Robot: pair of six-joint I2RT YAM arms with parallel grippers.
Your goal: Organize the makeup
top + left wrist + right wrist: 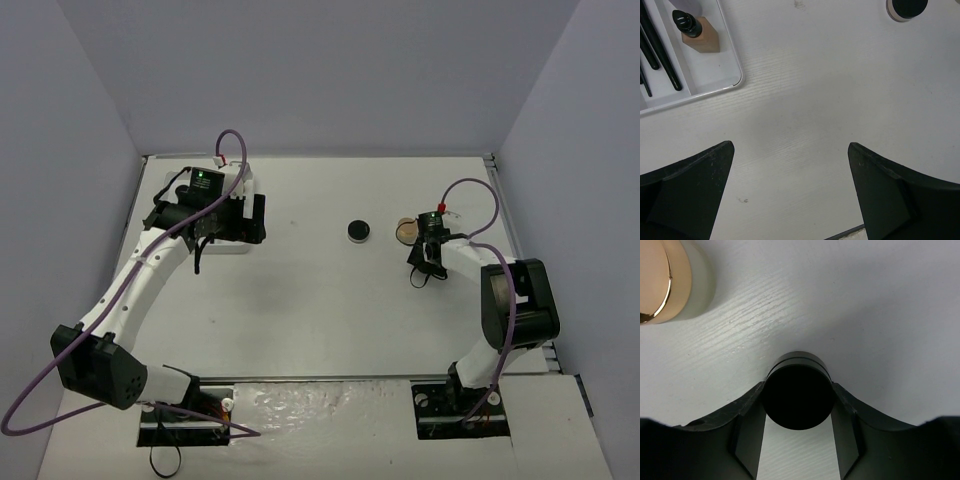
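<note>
Your right pincer [797, 387] is clasping a round black jar [797, 396] on the surface [865, 315] — fingers [747, 410] hugging both sides, seemingly for lifting. The tan compact [660, 280] is sitting near it. Your left pincer [790, 150] is hanging wide, empty, beside the white tray [735, 82] — likely the jar's destination.

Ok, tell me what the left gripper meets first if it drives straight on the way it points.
Probably the bare table, between the white tray and the round black jar; neither lies in line with the left gripper. Depth is unclear.
</note>
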